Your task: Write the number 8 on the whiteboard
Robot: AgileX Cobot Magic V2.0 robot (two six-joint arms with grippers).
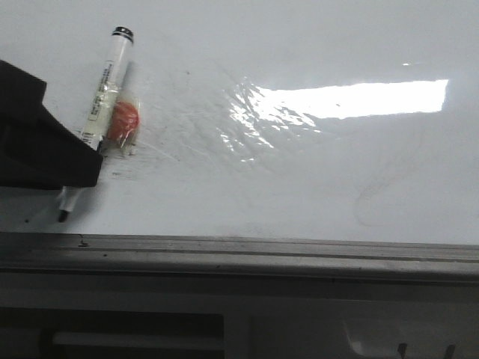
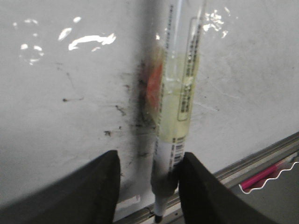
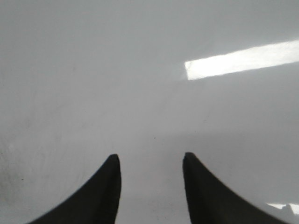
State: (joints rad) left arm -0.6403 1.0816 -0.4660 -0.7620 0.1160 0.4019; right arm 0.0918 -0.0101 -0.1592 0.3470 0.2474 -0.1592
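Whiteboard [image 1: 299, 172]: one | marker [image 1: 105, 86]: one, touching left jaws [image 2: 149, 186], grip unclear | right jaws [image 3: 150, 161]: spread, holding nothing

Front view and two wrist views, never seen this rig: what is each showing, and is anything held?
The machine is a two-armed robot; each arm ends in a black two-fingered pincer. The front view looks forward over the whiteboard and its grey rail. Each wrist view looks past that arm's fingers. A marker rests on the board beside an orange blob. The left pincer straddles it, open, one finger touching it. The right pincer is open over the board, holding nothing. No 8 shows.
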